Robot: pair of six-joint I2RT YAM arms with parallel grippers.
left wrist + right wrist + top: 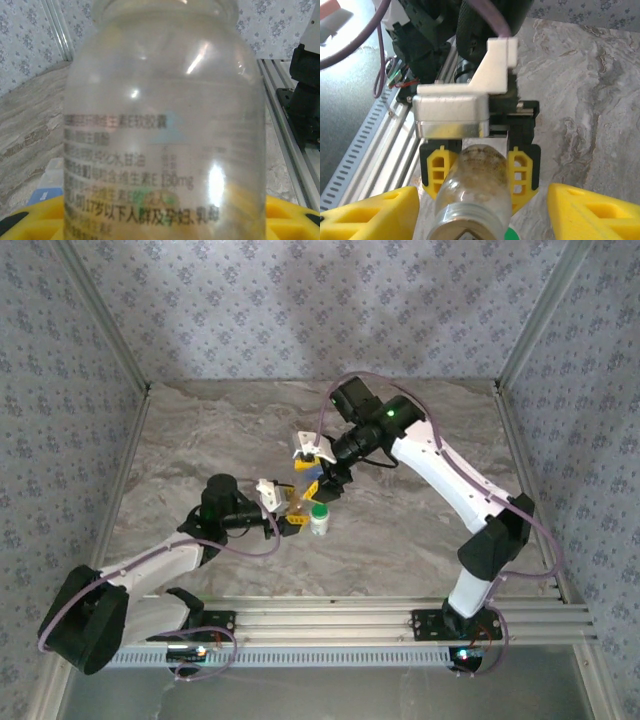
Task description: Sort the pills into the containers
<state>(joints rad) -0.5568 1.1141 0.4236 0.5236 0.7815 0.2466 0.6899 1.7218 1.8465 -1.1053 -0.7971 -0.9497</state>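
A clear glass bottle (pixel 165 125) with dark printed text is held between the yellow fingers (pixel 292 220) of my left gripper (pixel 165 227), which is shut on its body. From above, the bottle (pixel 480 185) leans with its threaded mouth toward the right wrist camera, the left gripper (pixel 480 172) clamping its lower part. My right gripper (pixel 482 217) is open, its yellow fingers (pixel 370 215) standing wide on either side of the bottle neck without touching it. Both grippers (pixel 292 515) (pixel 320 482) meet at the table's middle. Pills are too blurred to tell; only yellowish shapes show through the glass.
A small white bottle with a green cap (pixel 319 520) stands upright just right of the held bottle. A blue and white object (pixel 47 187) lies on the marble table (pixel 420 430) behind it. An aluminium rail (pixel 400 625) runs along the near edge; papered walls close the sides and back.
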